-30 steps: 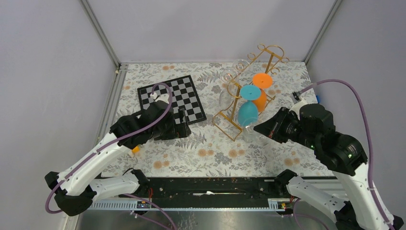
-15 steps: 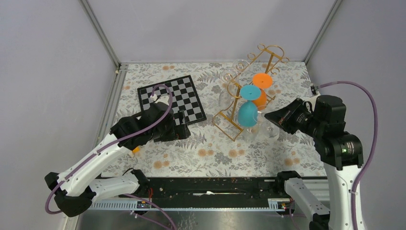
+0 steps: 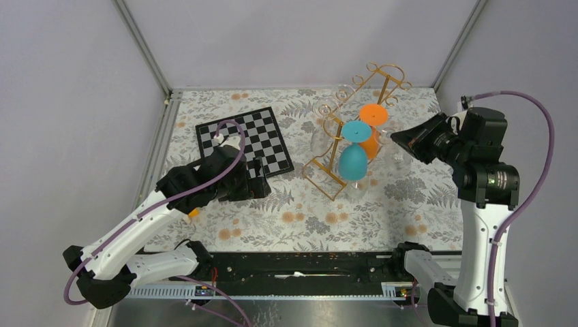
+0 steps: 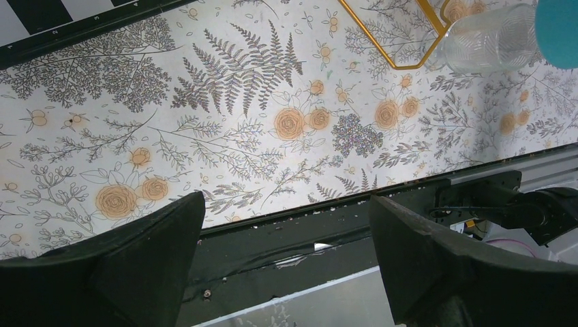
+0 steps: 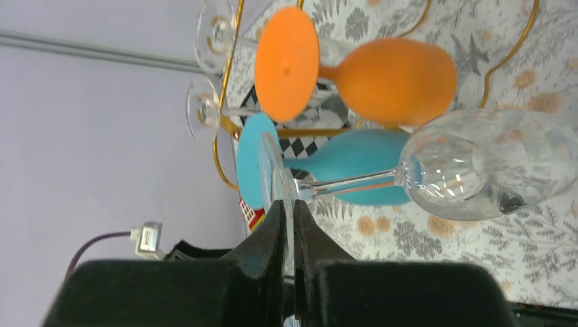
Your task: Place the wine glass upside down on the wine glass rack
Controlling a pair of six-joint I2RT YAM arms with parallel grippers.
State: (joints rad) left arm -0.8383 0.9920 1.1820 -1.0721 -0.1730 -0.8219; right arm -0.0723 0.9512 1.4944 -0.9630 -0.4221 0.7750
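Flower-print counter [image 3: 307, 225]; chessboard [image 3: 245, 139] at rear left. Gold wire rack [image 3: 335, 146] right of centre, already carrying an orange glass [image 3: 373, 114] and a teal glass [image 3: 352, 162] bowl-down. Possibly two clear ones on its far side, hard to make out. Task's clear wine glass [image 5: 477, 163] off the rack, just right of it, bowl toward the counter. Foot pinched edge-on in the closed right tool [image 5: 286, 211]. Left tool [image 4: 286, 225] spread wide, empty, well above the near counter. Judged past pickup and turning over. Left to do: sliding the foot onto a free rail, then letting go.
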